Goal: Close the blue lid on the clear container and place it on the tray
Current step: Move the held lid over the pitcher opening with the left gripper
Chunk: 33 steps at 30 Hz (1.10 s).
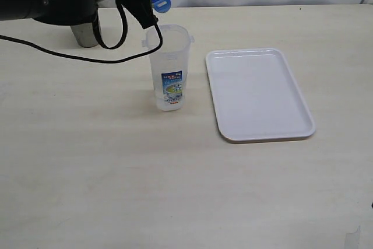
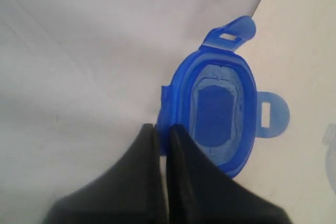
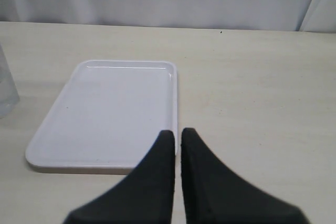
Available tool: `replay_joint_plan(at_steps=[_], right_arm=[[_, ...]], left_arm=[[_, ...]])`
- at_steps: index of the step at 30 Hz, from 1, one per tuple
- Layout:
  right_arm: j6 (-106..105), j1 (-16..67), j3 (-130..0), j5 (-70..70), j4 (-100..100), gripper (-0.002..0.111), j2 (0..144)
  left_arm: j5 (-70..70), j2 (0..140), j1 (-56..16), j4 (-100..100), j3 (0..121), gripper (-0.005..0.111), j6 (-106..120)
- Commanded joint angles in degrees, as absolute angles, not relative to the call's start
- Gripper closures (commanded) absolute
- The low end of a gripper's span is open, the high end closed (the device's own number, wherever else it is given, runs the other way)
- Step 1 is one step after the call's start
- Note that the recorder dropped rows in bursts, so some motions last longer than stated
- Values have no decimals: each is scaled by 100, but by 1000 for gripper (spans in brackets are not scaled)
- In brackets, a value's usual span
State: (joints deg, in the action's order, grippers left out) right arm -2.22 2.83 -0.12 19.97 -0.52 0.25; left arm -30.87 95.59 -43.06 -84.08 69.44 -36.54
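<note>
- Only the left wrist view shows my left gripper [image 2: 161, 129]. Its jaws are closed to a thin slit, pinching the edge of the blue lid [image 2: 215, 108]. The lid's hollow underside faces the camera and two flaps stick out.
- Only the exterior view shows the whole layout. The lid hangs in the air at about twelve o'clock from the clear container [image 1: 169, 68]. My left arm crosses in front of a steel cup [image 1: 84, 34] at about ten o'clock.
- Only the right wrist view shows my right gripper [image 3: 177, 132]. Its fingers are pressed together with nothing between them, well short of the tray [image 3: 105, 108].
- The container stands upright on the table [image 1: 175, 190] with its mouth uncovered. Only its printed label shows through the wall.
- The tray lies flat at three o'clock from the container, apart from it, and its white floor is bare.
</note>
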Motion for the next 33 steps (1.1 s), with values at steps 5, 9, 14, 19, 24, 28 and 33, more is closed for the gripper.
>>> replay_joint_plan(at_steps=[5,9,14,19,24,28,33], right_arm=[[-212,257,0,1981,-69,104,0],[-212,257,0,1981,-69,104,0],[-212,257,0,1981,-69,104,0],[-212,257,0,1981,-69,104,0],[-212,257,0,1981,-69,104,0],[-212,257,0,1981,-69,104,0],[-212,257,0,1981,-69,104,0]], left_arm=[[-2562,9562,-4264,-7733,6937,107,-3520],[-2345,9562,-4264,-7227,6937,107,-3028],[-2539,9562,-4264,-7183,6937,107,-2916],[-2579,9562,-4264,-7123,6937,107,-2792],[-2763,9562,-4423,-6930,6937,107,-2100],[-2835,9562,-4600,-6980,6937,107,-1994],[-2849,9562,-4635,-6980,6937,107,-1972]])
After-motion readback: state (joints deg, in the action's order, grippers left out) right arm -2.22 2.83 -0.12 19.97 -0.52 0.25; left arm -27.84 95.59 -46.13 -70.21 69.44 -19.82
